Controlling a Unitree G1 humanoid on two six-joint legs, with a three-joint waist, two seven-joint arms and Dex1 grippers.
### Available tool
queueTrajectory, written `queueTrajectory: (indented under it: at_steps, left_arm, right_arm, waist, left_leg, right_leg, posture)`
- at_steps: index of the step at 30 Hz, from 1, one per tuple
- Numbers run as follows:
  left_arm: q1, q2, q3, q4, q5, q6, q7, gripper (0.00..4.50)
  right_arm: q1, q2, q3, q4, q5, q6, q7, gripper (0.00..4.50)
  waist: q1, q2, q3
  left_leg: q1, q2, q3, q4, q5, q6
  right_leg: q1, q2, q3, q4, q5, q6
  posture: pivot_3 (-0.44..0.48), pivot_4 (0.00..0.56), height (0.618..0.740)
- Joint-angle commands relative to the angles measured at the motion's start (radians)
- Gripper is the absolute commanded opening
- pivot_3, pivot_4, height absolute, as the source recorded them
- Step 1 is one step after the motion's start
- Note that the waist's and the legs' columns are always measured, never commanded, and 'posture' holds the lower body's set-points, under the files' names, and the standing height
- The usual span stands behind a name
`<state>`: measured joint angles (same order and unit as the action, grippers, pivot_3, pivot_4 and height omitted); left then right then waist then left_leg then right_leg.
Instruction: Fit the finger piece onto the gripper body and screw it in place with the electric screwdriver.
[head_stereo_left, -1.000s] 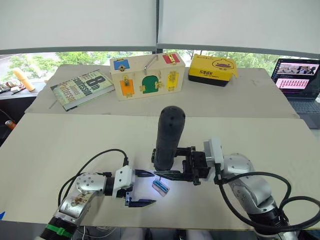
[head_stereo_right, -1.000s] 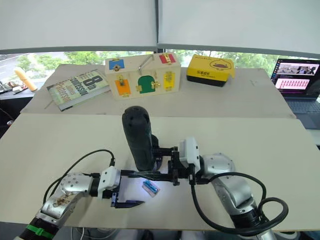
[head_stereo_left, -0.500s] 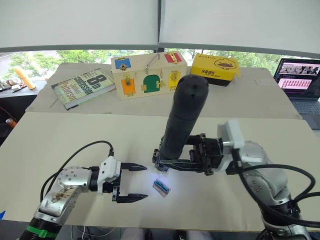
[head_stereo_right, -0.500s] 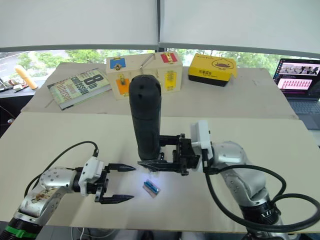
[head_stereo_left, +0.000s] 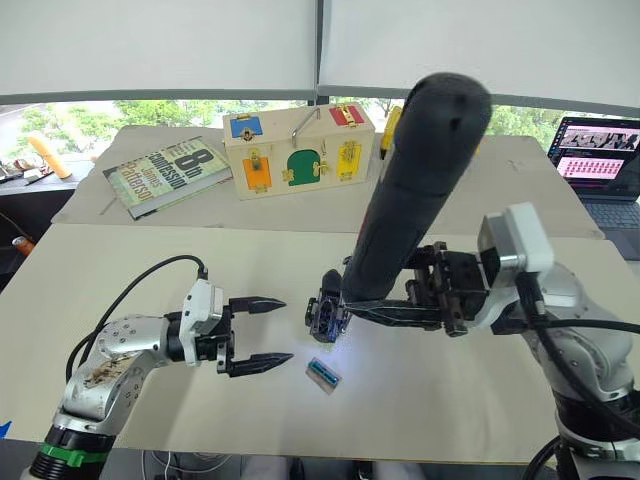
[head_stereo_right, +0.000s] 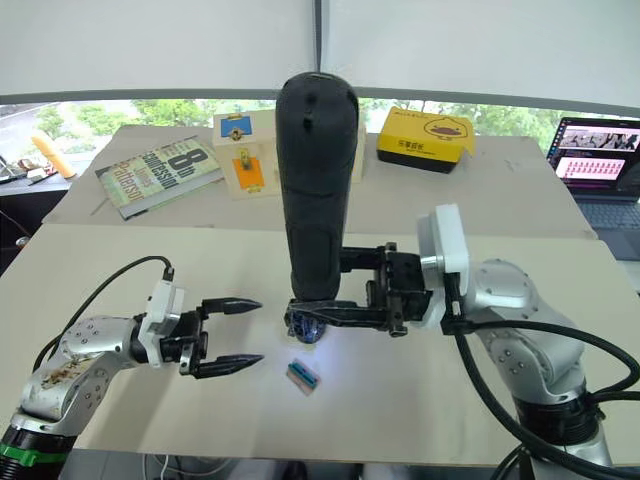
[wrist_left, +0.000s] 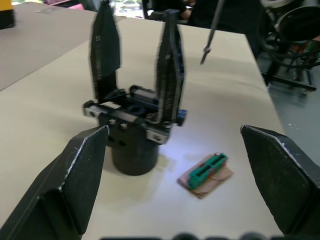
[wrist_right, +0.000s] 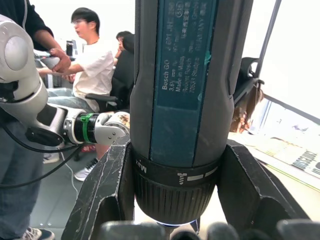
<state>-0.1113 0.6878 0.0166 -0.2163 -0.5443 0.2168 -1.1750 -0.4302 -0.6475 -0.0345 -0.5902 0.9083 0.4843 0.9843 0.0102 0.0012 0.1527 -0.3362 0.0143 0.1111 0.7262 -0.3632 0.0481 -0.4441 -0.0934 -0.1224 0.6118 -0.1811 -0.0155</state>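
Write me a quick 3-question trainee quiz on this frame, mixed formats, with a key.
1. True or false: the left gripper is shut.
2. What lies on the table between the two grippers? A. tan-and-green block B. book C. laptop
3. Fill in: the right gripper is shut on the ____.

Key:
1. False: it is open and empty.
2. A, the tan-and-green block.
3. electric screwdriver, held upright, bit end down.

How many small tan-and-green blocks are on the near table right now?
1. The tan-and-green block lies flat on the near table, just below the lit tip of the electric screwdriver held in the right gripper. Another could be hidden behind the screwdriver.
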Motion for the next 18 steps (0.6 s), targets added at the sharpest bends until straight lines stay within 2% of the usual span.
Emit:
queueTrajectory:
  at_steps: [1,8,18]
  left_arm:
    - [-0.041,-0.026,-0.033,0.089,0.104,-0.066,0.042,4.47]
    - [-0.103,-0.11,-0.13,0.254,0.234,-0.171,0.045,4.47]
    - [-0.133,-0.228,-0.207,0.354,0.307,-0.248,0.079,4.47]
  right_arm:
    - [-0.034,-0.014,-0.051,-0.037,0.045,-0.001,-0.01,1.9]
    - [-0.041,-0.032,-0.057,-0.027,0.045,0.004,-0.007,1.9]
    - [-0.025,-0.06,-0.07,-0.026,0.044,0.004,-0.011,1.9]
  waist:
    - [0.0,0.0,0.0]
    - [0.001,0.0,0.0]
    - [0.002,0.0,0.0]
  left_leg:
    - [0.0,0.0,0.0,0.0,0.0,0.0]
    - [0.0,-0.001,0.001,0.0,0.0,0.0]
    - [0.0,0.0,0.0,0.001,0.0,0.0]
  right_leg:
    - [0.0,0.0,0.0,0.0,0.0,0.0]
    - [0.0,0.0,0.0,0.0,0.0,0.001]
    - [0.002,-0.001,0.0,0.0,0.001,0.001]
  posture:
    - [0.0,0.15,0.74]
    - [0.0,0.15,0.74]
    - [0.0,0.15,0.74]
